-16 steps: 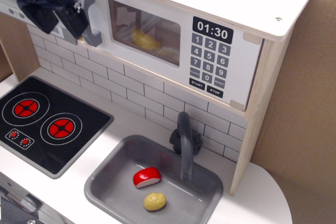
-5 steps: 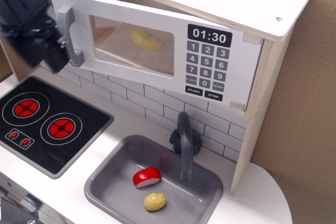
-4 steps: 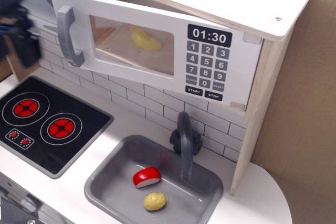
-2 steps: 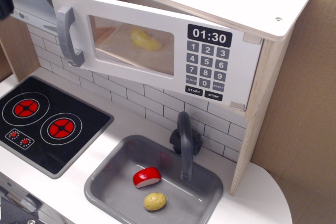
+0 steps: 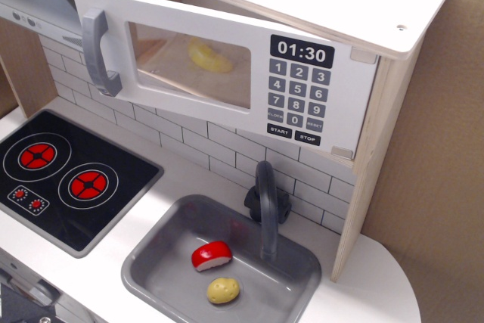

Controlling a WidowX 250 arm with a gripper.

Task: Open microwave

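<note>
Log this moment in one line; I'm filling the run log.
microwave: door ajar | handle: free | gripper: partly in view

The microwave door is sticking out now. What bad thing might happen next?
1. The microwave door stands only partly open and nothing holds its handle, so it might swing back shut.
2. The door juts out over the stove, so an arm coming back could bump it.
3. The yellow food inside is reachable only through a narrow gap.
</note>
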